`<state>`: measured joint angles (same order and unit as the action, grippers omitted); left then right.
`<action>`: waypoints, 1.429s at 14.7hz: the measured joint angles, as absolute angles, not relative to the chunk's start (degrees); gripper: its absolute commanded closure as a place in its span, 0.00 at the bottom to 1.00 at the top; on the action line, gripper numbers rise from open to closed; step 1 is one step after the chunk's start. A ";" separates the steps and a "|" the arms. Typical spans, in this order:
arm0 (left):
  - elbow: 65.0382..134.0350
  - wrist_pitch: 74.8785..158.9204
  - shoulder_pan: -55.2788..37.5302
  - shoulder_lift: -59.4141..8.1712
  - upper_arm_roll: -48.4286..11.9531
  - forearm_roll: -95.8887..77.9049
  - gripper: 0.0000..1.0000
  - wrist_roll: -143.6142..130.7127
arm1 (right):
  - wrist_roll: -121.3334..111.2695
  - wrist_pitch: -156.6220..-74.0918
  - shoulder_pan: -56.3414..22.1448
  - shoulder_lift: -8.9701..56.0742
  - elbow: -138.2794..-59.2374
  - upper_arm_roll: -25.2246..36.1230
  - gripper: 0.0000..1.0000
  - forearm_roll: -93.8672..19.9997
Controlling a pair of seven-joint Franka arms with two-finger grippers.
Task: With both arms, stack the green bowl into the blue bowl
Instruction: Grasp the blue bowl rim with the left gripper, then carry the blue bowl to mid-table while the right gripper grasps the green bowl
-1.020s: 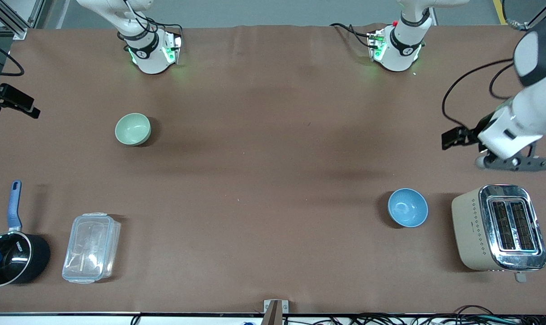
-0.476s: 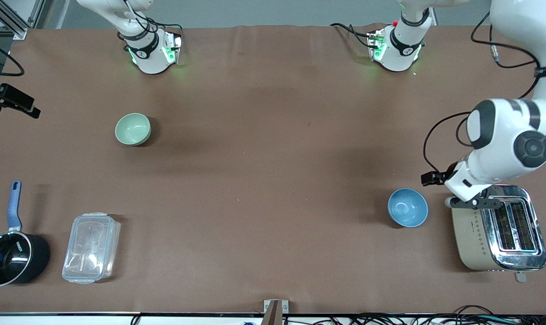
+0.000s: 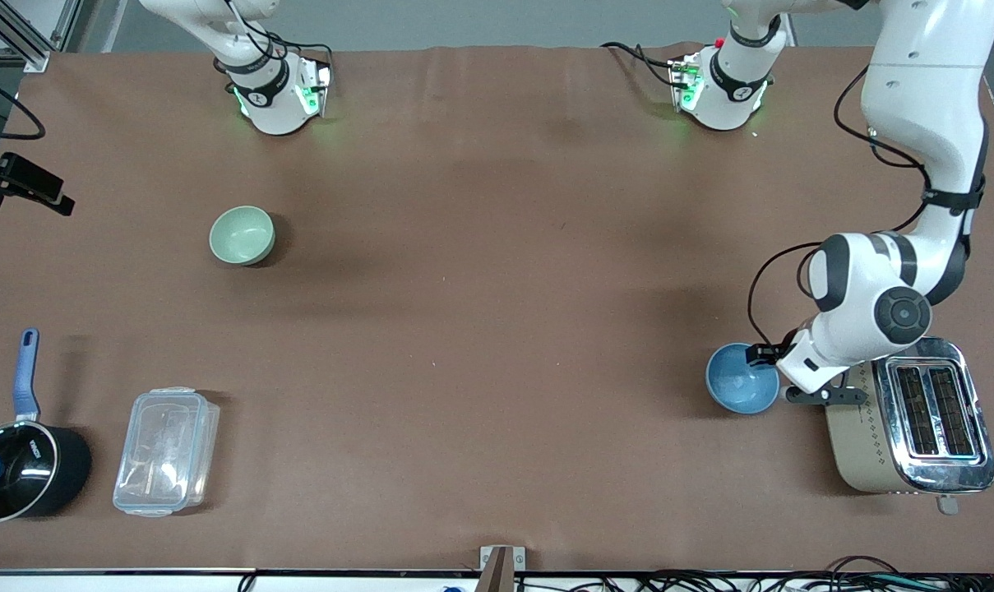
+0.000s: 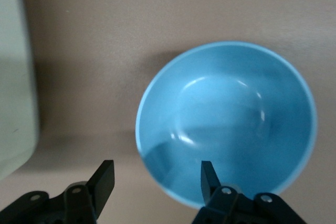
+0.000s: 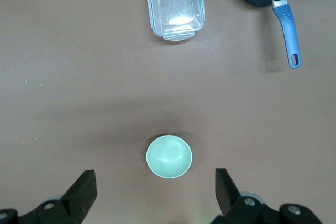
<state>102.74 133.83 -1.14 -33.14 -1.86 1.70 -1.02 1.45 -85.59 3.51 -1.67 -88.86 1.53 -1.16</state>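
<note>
The blue bowl (image 3: 737,382) stands upright beside the toaster, near the left arm's end of the table. In the left wrist view the blue bowl (image 4: 231,119) lies just below my left gripper (image 4: 157,171). The left gripper is open and straddles the bowl's rim, one finger over the inside and one over the table outside. In the front view the left arm's wrist (image 3: 821,353) hides only part of the gripper. The green bowl (image 3: 242,235) stands upright near the right arm's base. My right gripper (image 5: 155,177) is open and empty, high above the green bowl (image 5: 169,156).
A beige and chrome toaster (image 3: 908,415) stands right beside the blue bowl; its side shows in the left wrist view (image 4: 13,103). A clear lidded container (image 3: 166,452) and a black saucepan with a blue handle (image 3: 24,469) sit near the front edge at the right arm's end.
The left arm has swung in from the table's end and come down to the blue bowl's rim. The bowls and the right arm have not moved.
</note>
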 measured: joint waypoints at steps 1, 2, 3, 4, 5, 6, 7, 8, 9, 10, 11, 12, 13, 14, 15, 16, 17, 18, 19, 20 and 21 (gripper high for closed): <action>102.68 134.95 -0.87 -34.09 -1.85 1.71 0.56 -0.96 | 1.45 -85.59 3.51 -1.64 -88.86 1.53 0.00 -1.16; 102.54 135.49 -0.62 -34.79 -1.85 1.71 0.72 -0.91 | 1.45 -85.59 3.51 -1.62 -88.86 1.53 0.00 -1.16; 102.39 135.78 -0.48 -35.22 -1.85 1.71 0.83 -0.91 | 1.45 -85.60 3.51 -1.62 -88.86 1.53 0.00 -1.16; 102.23 135.86 -0.46 -35.40 -1.85 1.71 0.92 -0.91 | 1.45 -85.65 3.51 -1.62 -88.86 1.53 0.00 -1.16; 102.09 135.86 -0.50 -35.43 -1.88 1.72 0.97 -0.92 | 1.45 -85.69 3.51 -1.62 -88.86 1.53 0.00 -1.16; 101.95 135.86 -0.54 -35.42 -1.92 1.72 1.00 -0.94 | 1.45 -85.69 3.51 -1.62 -88.87 1.53 0.00 -1.16; 101.77 135.90 -0.58 -35.42 -2.02 1.71 1.00 -0.99 | 1.45 -85.68 3.50 -1.62 -88.96 1.53 0.00 -1.16; 101.38 135.88 -0.59 -35.38 -2.20 1.71 1.00 -1.00 | 1.44 -85.66 3.50 -1.62 -89.29 1.53 0.00 -1.16; 100.86 135.62 -0.62 -35.18 -2.49 1.71 1.00 -1.00 | 1.44 -85.67 3.50 -1.60 -90.01 1.52 0.00 -1.16; 100.46 135.49 -0.65 -34.99 -2.84 1.62 1.00 -1.05 | 1.44 -85.88 3.51 -1.57 -91.14 1.54 0.00 -1.16; 100.11 135.16 -0.60 -34.85 -3.65 0.93 1.00 -1.51 | 1.37 -86.82 3.58 -1.51 -92.88 1.57 0.00 -1.15; 99.57 134.11 -0.52 -34.66 -5.04 -0.47 1.00 -2.47 | 0.77 -88.87 3.90 -1.40 -95.34 1.63 0.00 -1.14; 98.80 132.15 -0.60 -34.37 -6.81 -1.61 1.00 -4.28 | -0.70 -92.03 4.67 -1.20 -98.55 1.70 0.01 -1.14; 97.87 129.90 -0.73 -33.91 -8.84 -2.05 1.00 -7.04 | -2.69 -95.76 5.67 -0.92 -102.01 1.78 0.01 -1.16; 96.92 127.59 -0.82 -33.29 -11.38 -2.15 1.00 -10.59 | -4.83 -99.75 6.81 -0.64 -105.73 1.87 0.03 -1.20; 96.18 125.70 -0.96 -32.65 -14.24 -2.17 1.00 -14.69 | -6.65 -103.19 7.83 -0.33 -109.16 1.96 0.03 -1.32; 95.85 124.72 -1.22 -32.20 -16.99 -2.17 1.00 -19.01 | -8.09 -106.30 8.57 -0.11 -112.47 2.02 0.03 -1.82; 95.81 124.33 -1.83 -31.96 -19.25 -2.17 1.00 -23.07 | -9.23 -109.63 9.07 0.04 -115.77 2.08 0.03 -2.74; 95.86 124.27 -3.06 -31.99 -20.82 -2.17 1.00 -26.57 | -10.52 -113.49 9.56 0.15 -119.35 2.08 0.03 -3.90; 95.87 124.47 -5.55 -32.26 -21.58 -2.17 1.00 -30.24 | -12.55 -117.91 10.16 0.26 -123.47 2.10 0.03 -5.25; 95.82 125.03 -8.09 -32.73 -21.68 -2.17 1.00 -32.99 | -14.41 -120.66 10.84 0.40 -126.46 2.10 0.03 -6.53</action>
<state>95.82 125.03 -8.09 -32.73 -21.68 -2.17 -32.99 -14.41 -120.66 10.84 0.40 -126.46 2.10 -6.53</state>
